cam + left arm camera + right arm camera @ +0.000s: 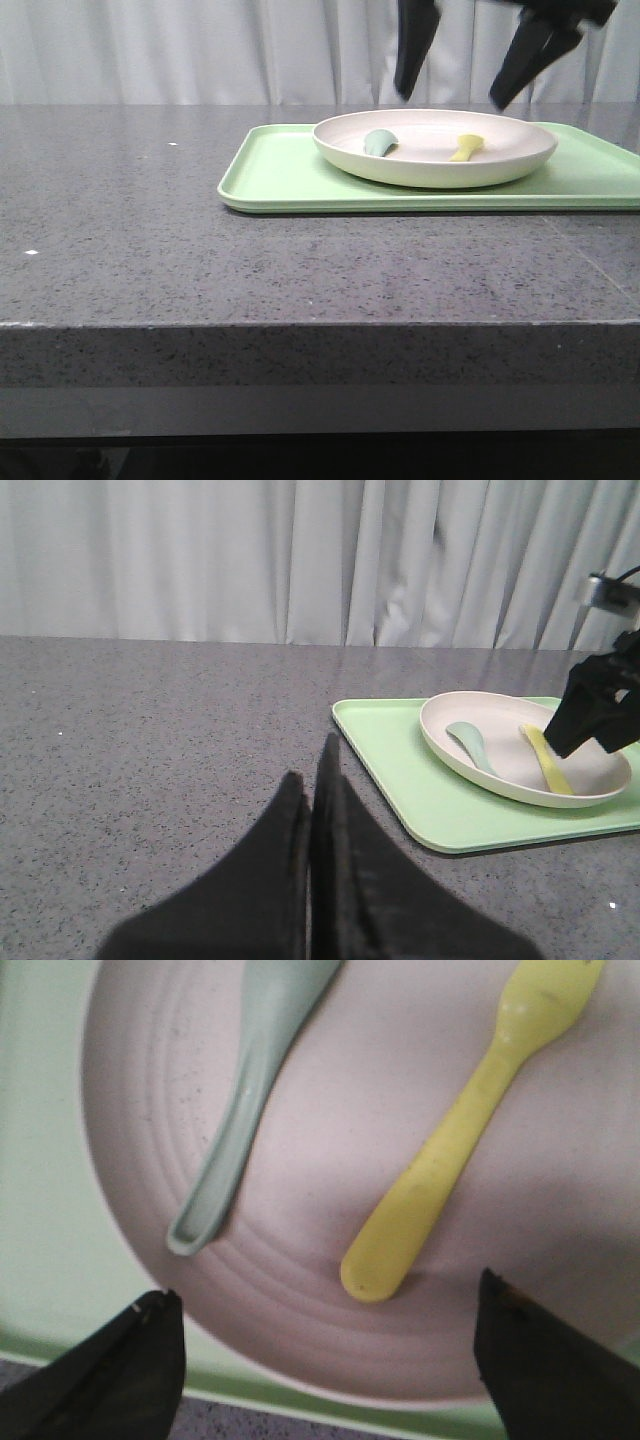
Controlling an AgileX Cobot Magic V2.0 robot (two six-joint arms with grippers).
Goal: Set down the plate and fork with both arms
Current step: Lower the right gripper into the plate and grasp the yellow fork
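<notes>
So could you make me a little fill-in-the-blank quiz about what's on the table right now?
1. The plate sits on a light-green ____.
2. Beside the fork in the plate lies a grey-green ____.
3. The right gripper hangs above the plate with its jaws ____.
4. The left gripper, away from the tray, has its jaws ____.

Missing words: tray; spoon; open; shut

1. Looks like a staged lab or test booth, not a real kitchen.
2. Pleated white-grey curtain backdrop (200,50) closes off everything behind my bench.
3. I work over a speckled dark grey stone-look countertop (150,250), bare apart from one flat light-green rectangular plastic tray (280,175) of tableware.
</notes>
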